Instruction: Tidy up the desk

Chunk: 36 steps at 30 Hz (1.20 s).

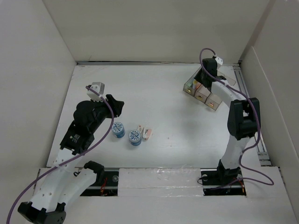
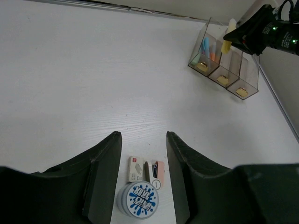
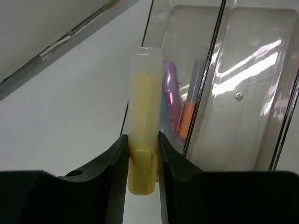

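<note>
The white desk (image 1: 159, 93) carries a clear three-compartment tray (image 1: 202, 91) at the back right. My right gripper (image 3: 141, 147) is shut on a yellow highlighter (image 3: 145, 116) and holds it at the tray's left compartment (image 3: 184, 70), which holds purple, blue and orange pens. The tray also shows in the left wrist view (image 2: 224, 65). My left gripper (image 2: 144, 154) is open and empty above a blue-and-white round tin (image 2: 138, 199), a small white box (image 2: 136, 169) and a pink stapler (image 2: 157, 171). A second tin (image 1: 118, 129) lies at the left.
Tall beige panel walls (image 1: 32, 93) border the desk. A metal rail (image 1: 252, 107) runs along the right side. The tray's middle and right compartments (image 2: 243, 74) show only tan bottoms.
</note>
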Motion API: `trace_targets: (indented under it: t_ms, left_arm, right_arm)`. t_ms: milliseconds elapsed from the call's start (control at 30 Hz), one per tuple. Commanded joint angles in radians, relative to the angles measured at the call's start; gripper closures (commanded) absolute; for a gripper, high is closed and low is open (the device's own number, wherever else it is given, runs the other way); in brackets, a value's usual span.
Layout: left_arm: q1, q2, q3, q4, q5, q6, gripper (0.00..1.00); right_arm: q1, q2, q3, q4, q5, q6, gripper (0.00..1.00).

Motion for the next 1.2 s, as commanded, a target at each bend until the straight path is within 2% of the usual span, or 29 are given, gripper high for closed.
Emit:
trace_targets:
  t_ms: [0,67,100,167,300,367,433,500,533,567,600,633,667,700,733,767,800,867,967,1167]
  left_arm:
    - [0.004,-0.007,0.005,0.036,0.006,0.008,0.61]
    - [0.004,-0.004,0.005,0.034,0.004,0.010,0.59]
    - [0.004,-0.002,0.005,0.034,0.004,0.010,0.58]
    - [0.004,-0.001,0.005,0.036,0.003,0.008,0.56]
    - [0.004,0.007,0.009,0.033,0.000,0.011,0.52]
    - [0.004,0.007,0.009,0.033,-0.002,0.011,0.51]
    - [0.004,0.009,0.009,0.033,-0.006,0.010,0.50]
    - [0.004,0.007,0.009,0.030,-0.016,0.007,0.50]
    - [0.004,0.005,0.009,0.030,-0.022,0.007,0.50]
    - [0.004,0.004,0.007,0.027,-0.040,0.004,0.50]
    - [0.004,-0.016,0.009,0.025,-0.049,-0.001,0.49]
    - [0.004,-0.016,0.009,0.025,-0.049,-0.004,0.49]
    - [0.004,-0.021,0.009,0.027,-0.092,-0.006,0.49]
    - [0.004,-0.034,0.005,0.028,-0.098,-0.009,0.49]
    - [0.004,-0.040,0.004,0.031,-0.103,-0.007,0.48]
    - [0.004,-0.047,0.001,0.034,-0.108,-0.009,0.48]
    - [0.004,-0.050,0.001,0.034,-0.108,-0.009,0.48]
    - [0.004,-0.045,0.004,0.031,-0.106,-0.009,0.48]
    - [0.004,-0.042,0.005,0.028,-0.108,-0.007,0.48]
    - [0.004,-0.053,0.009,0.027,-0.121,-0.009,0.47]
  right_arm:
    - [-0.030,0.066,0.104,-0.030,-0.052,-0.029,0.87]
    - [-0.041,0.103,0.150,-0.040,-0.054,-0.038,0.74]
    - [-0.050,0.111,0.161,-0.047,-0.068,-0.046,0.55]
    - [-0.050,0.091,0.146,-0.043,-0.072,-0.049,0.34]
    - [-0.034,-0.024,0.012,0.054,-0.124,-0.047,0.16]
    - [0.017,-0.119,-0.093,0.084,-0.146,-0.055,0.15]
    - [0.078,-0.183,-0.173,0.133,-0.157,-0.070,0.19]
    - [0.199,-0.266,-0.285,0.185,-0.180,-0.098,0.47]
    - [0.244,-0.291,-0.320,0.195,-0.186,-0.102,0.66]
    - [0.332,-0.315,-0.354,0.200,-0.198,-0.104,0.89]
    - [0.423,-0.360,-0.414,0.212,-0.230,-0.110,0.93]
    - [0.424,-0.381,-0.443,0.226,-0.241,-0.122,0.93]
    - [0.474,-0.401,-0.444,0.235,-0.241,-0.141,0.86]
    - [0.575,-0.420,-0.494,0.232,-0.229,-0.171,0.76]
    - [0.620,-0.450,-0.529,0.226,-0.195,-0.187,0.63]
    - [0.696,-0.461,-0.549,0.214,-0.184,-0.205,0.26]
    - [0.726,-0.461,-0.549,0.209,-0.186,-0.214,0.25]
    - [0.775,-0.444,-0.559,0.195,-0.177,-0.216,0.06]
    - [0.838,-0.373,-0.516,0.151,-0.172,-0.217,0.00]
    - [0.980,-0.234,-0.395,0.111,-0.076,-0.273,0.00]
